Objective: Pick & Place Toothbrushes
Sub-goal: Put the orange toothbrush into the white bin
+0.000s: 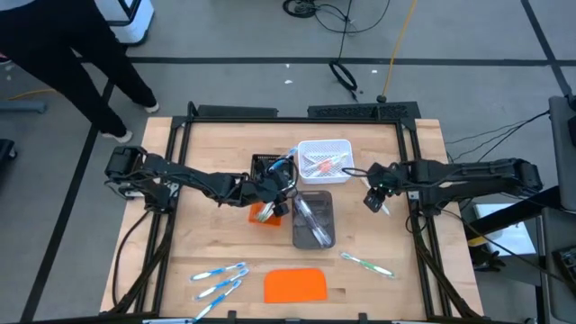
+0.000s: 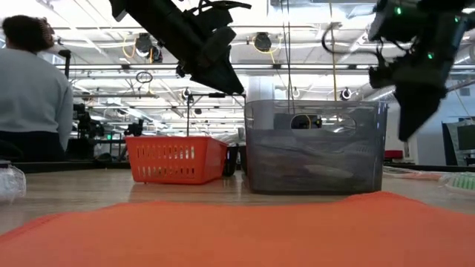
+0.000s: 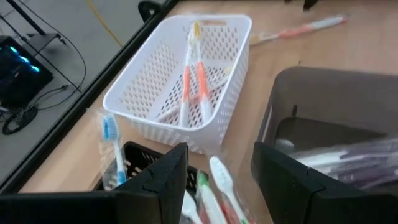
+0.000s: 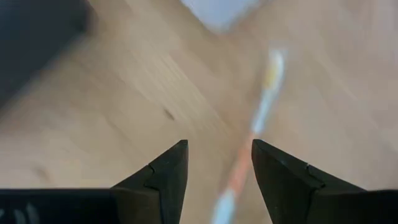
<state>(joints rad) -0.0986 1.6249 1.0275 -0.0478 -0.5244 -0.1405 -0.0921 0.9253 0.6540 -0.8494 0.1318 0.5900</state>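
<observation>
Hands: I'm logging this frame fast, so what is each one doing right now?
Left hand: open, holding nothing, over the trays at mid-table.
Right hand: open, empty, above an orange toothbrush on the table.

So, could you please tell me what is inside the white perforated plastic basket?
The white perforated plastic basket holds orange-and-white toothbrushes; at least two show, and its walls may hide others.

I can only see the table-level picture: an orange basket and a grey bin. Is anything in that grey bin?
Observer: Yes. From above, the grey bin holds a bundle of pale toothbrushes.
Operator: Are there more baskets?
Observer: A white basket stands behind the bin, with orange toothbrushes inside.
Operator: What is the hand on my right doing?
Observer: The right hand is open, above a single orange toothbrush lying on the bare wood.
</observation>
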